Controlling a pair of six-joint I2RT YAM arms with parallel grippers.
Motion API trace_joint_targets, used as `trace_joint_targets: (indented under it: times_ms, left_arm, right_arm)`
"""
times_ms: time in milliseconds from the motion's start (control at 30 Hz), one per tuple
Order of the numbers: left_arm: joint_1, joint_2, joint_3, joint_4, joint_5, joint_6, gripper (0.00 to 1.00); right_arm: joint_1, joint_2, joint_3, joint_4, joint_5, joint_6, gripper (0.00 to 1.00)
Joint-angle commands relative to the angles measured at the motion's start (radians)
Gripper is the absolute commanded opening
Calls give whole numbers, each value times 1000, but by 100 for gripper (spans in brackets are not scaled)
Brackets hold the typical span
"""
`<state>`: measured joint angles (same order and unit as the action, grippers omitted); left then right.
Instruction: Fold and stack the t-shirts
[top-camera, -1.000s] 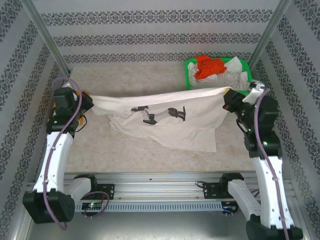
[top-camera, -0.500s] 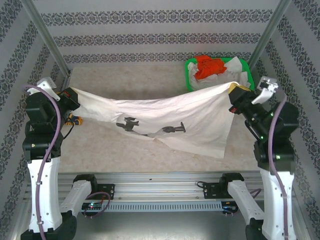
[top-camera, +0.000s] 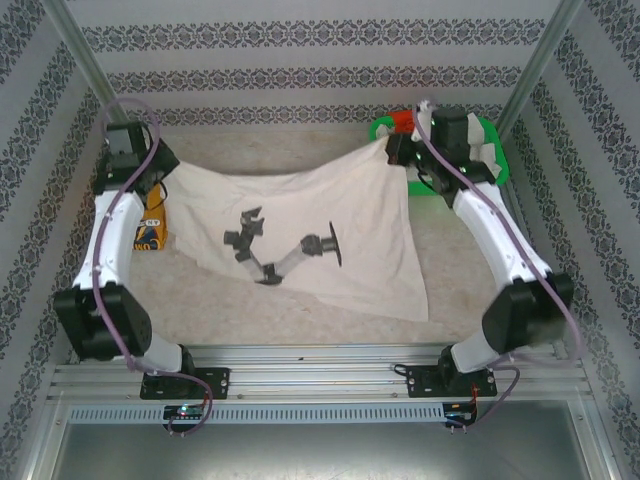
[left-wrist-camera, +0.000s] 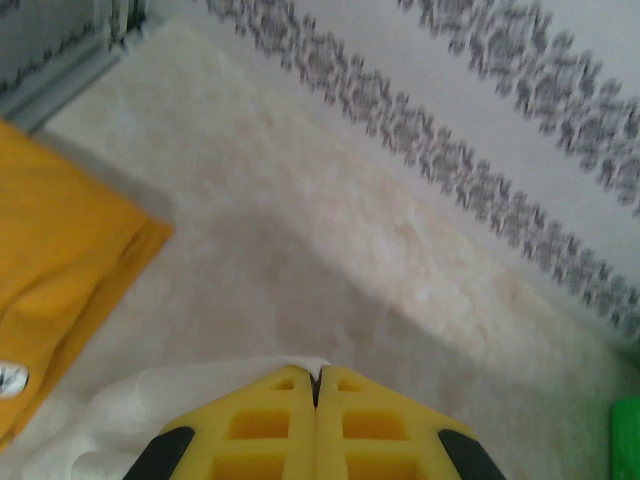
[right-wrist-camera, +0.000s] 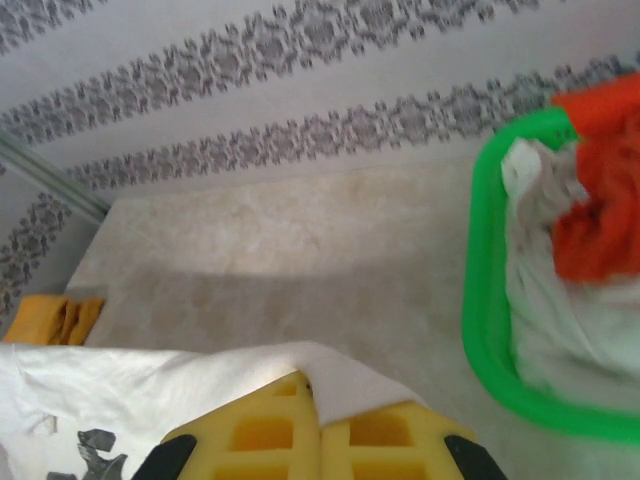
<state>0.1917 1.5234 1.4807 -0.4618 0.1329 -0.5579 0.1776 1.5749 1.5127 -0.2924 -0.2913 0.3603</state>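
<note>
Across far table (top-camera: 300, 315) | both arms outstretched | fingers (left-wrist-camera: 265, 430) pinching cream t-shirt (top-camera: 370, 215) corners

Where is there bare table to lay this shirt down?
Bare table runs along the back, between the back wall and the held cream-white shirt. A second patch lies near-left, between the shirt's lower edge and the front rail. Crowded: the left edge holds the mustard-yellow shirt, the back-right corner the green basket.
</note>
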Motion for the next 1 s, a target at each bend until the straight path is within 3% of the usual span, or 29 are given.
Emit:
trace_joint_targets:
  times_ms: [0, 100, 200, 600, 967]
  left_arm:
    - [31, 24, 211, 106, 4, -9, 0]
    - [43, 61, 351, 85, 13, -8, 0]
    - [50, 39, 421, 74, 20, -8, 0]
    - [61, -245, 438, 3, -24, 69, 0]
    - [61, -319, 476, -24, -83, 119, 0]
  right_arm:
    - [11, 66, 224, 93, 10, -19, 0]
    - [14, 107, 357, 79, -4, -8, 0]
    - [20, 63, 376, 100, -2, -4, 0]
    - [16, -342, 202, 108, 66, -54, 0]
    - [-2, -444, 214, -4, 121, -111, 0]
